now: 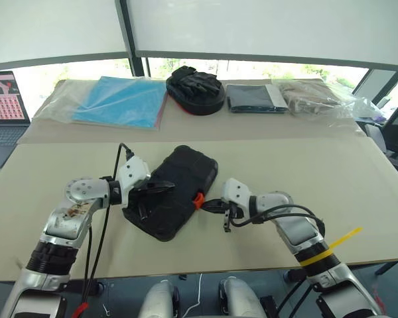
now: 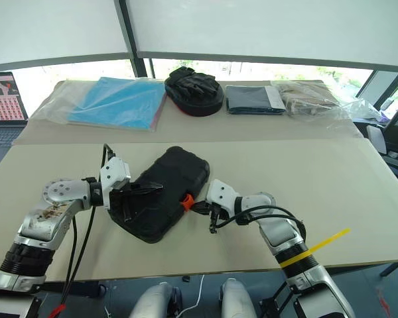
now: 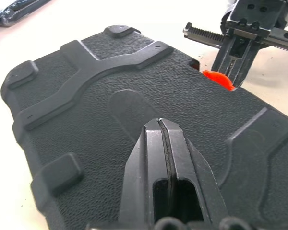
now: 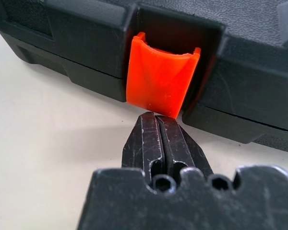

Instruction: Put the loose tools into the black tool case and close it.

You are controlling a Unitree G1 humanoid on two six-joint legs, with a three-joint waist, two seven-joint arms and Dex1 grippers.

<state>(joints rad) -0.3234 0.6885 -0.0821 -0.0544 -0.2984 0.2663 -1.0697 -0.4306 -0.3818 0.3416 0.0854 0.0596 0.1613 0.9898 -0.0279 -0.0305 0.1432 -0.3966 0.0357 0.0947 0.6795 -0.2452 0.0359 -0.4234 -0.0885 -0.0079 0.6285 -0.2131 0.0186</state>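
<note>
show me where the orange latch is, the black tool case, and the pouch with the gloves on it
orange latch (image 4: 159, 81): right wrist view, middle of its orange face.
black tool case (image 1: 176, 189): left eye view, centre of the ribbed lid.
round black pouch (image 1: 200, 103): left eye view, front rim, under the gloves.

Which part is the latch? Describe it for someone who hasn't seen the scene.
On the near table lies the closed black case. The latch is the small orange tab on the case's side edge, at the tip of the shut right hand; it is the only orange on the case.
</note>
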